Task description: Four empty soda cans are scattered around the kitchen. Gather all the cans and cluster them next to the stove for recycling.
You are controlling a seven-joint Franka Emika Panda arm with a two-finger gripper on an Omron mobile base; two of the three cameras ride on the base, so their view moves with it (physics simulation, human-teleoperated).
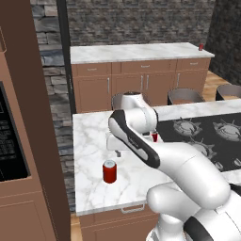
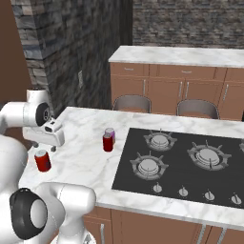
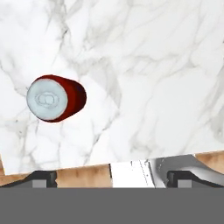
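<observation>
The hand hangs above the marble worktop with its two fingertips spread wide apart and nothing between them. In the hand view a red soda can stands upright at the left middle of the frame, apart from both fingertips, with bare marble all around it; the worktop's front edge runs along the bottom of that frame, just above the fingertips. In the left base view the same red can sits at lower centre, near the front edge and well in from the left edge, with open marble to its left and behind. In the right base view a second red can and the purple-pink can stand together at centre, touching or nearly so, just beside the left edge of the black stove. A fourth red can stands at the upper right of the left base view, near the right end of the far worktop.
</observation>
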